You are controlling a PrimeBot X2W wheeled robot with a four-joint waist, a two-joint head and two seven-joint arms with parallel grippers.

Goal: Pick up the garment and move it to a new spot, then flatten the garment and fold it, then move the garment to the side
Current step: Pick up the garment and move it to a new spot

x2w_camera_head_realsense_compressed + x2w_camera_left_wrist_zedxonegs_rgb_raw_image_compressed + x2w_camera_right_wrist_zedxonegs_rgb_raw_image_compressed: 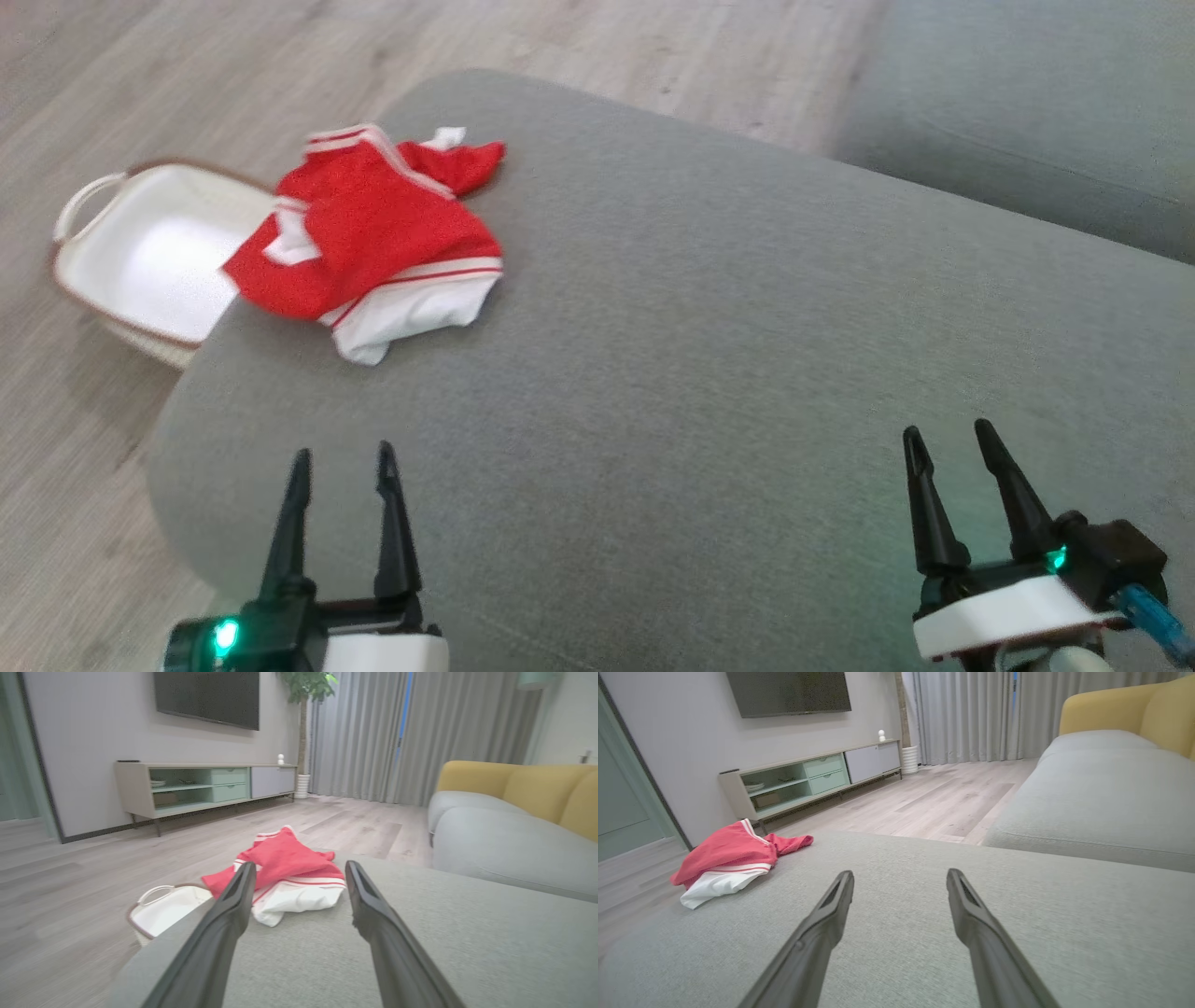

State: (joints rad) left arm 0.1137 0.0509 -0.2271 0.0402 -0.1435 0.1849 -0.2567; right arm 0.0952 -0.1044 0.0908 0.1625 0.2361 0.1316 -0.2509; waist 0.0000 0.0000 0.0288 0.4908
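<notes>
While looking down from the head, we are seeing the garment (373, 233) lying bunched at the far left corner of the grey cushion (709, 373), hanging over the edge by the white basket (93, 224). The left gripper (343, 462) and right gripper (952, 439) are hovering empty at the near edge, fingers spread. Left wrist: we are facing the garment (289, 872) past parted fingers (233, 905). Right wrist: the garment (724, 858) is sitting at the left edge, fingers (971, 914) apart.

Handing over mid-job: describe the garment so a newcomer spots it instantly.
On the big grey cushion, look to its far left edge, by the white basket on the floor. The garment lies crumpled there: bright red with red-striped white panels, against plain grey fabric.
</notes>
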